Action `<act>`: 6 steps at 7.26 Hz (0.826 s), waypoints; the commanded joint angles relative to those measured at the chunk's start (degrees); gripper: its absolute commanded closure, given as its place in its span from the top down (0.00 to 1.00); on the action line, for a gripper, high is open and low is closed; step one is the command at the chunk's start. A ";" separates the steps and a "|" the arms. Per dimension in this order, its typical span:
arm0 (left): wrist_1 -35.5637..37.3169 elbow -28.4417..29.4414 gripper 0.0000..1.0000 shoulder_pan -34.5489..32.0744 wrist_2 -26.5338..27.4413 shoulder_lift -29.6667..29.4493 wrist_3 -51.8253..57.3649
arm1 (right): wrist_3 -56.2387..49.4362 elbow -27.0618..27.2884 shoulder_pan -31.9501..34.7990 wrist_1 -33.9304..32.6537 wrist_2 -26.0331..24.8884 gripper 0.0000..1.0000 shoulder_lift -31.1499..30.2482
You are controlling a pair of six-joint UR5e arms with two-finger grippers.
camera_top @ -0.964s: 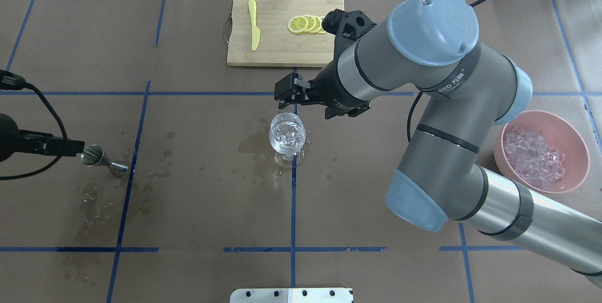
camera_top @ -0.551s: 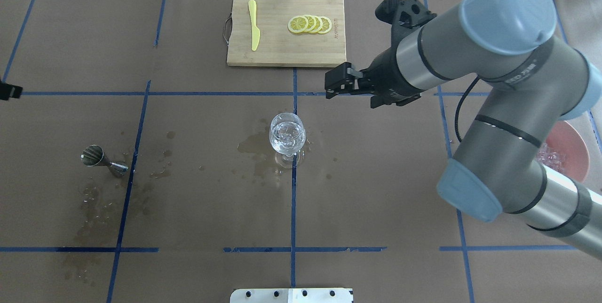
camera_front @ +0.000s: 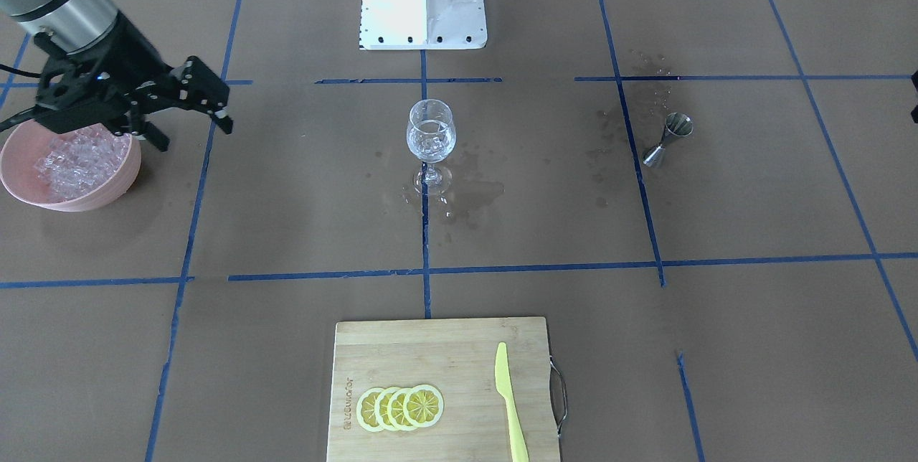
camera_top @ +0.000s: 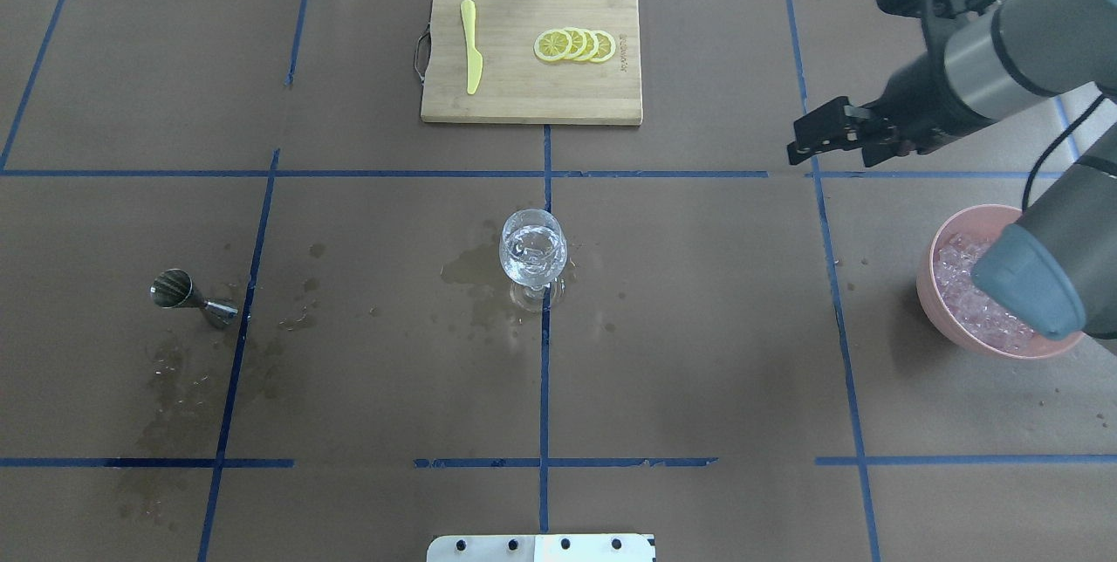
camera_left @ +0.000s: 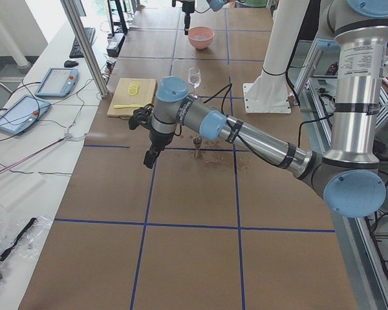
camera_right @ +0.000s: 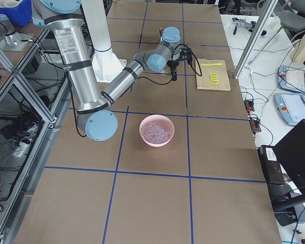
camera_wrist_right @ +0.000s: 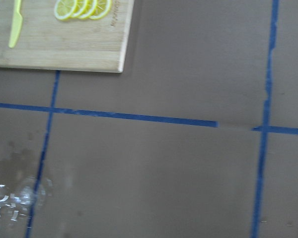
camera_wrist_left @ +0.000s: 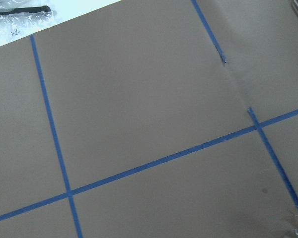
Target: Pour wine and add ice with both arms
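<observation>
Plenty of ice [camera_front: 72, 161] in the pink bowl [camera_front: 107, 189], and the right gripper [camera_top: 803, 141] hangs spread and empty near it, moving away from the glass. Wine's [camera_top: 532, 263] in the glass [camera_top: 532, 239]. Left gripper [camera_left: 149, 158], open and empty.

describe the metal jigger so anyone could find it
On the brown paper-covered table, find the clear stemmed wine glass at the centre. In the overhead view, the small steel hourglass-shaped jigger sits to its left; it is the only shiny metal cup there.
</observation>
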 commanded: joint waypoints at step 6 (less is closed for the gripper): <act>0.30 8.34 1.00 -7.72 -1.48 3.44 6.84 | -62.56 -20.77 34.82 -16.62 8.83 1.00 -10.84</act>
